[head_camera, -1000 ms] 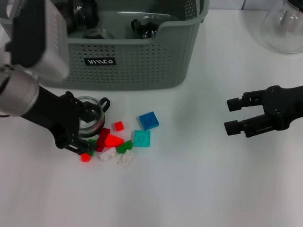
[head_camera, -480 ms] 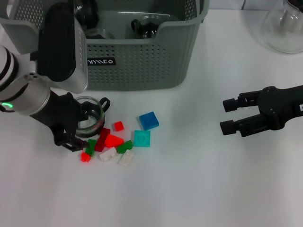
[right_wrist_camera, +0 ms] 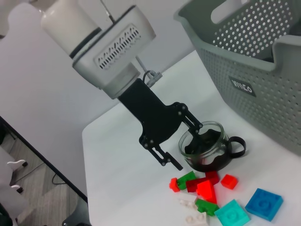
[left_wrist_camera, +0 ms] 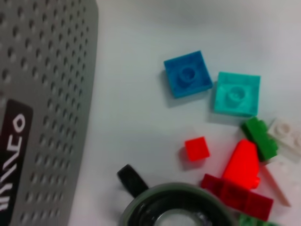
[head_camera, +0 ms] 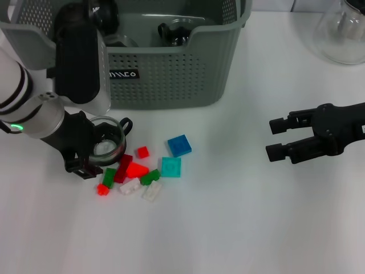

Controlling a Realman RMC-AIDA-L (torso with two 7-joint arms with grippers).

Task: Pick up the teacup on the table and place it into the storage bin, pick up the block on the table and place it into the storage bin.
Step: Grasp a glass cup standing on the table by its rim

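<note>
Teacup [head_camera: 108, 142] unmoved; left pincer [head_camera: 94, 151] straddling rim, seemingly lower.

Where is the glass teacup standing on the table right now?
In the head view the teacup stands at the robot's left, just in front of the storage bin, with the left gripper around its rim and the blocks beside it.

Clear glossy glass teacup [head_camera: 108, 142]; matt perforated plastic storage bin [head_camera: 171, 74]; shiny smooth plastic blocks [head_camera: 179, 145]; smooth white table [head_camera: 228, 217].

A small black label [head_camera: 120, 74] on the storage bin [head_camera: 171, 74] near wall bears white lettering, seemingly "MISCO", not clearly legible.
</note>
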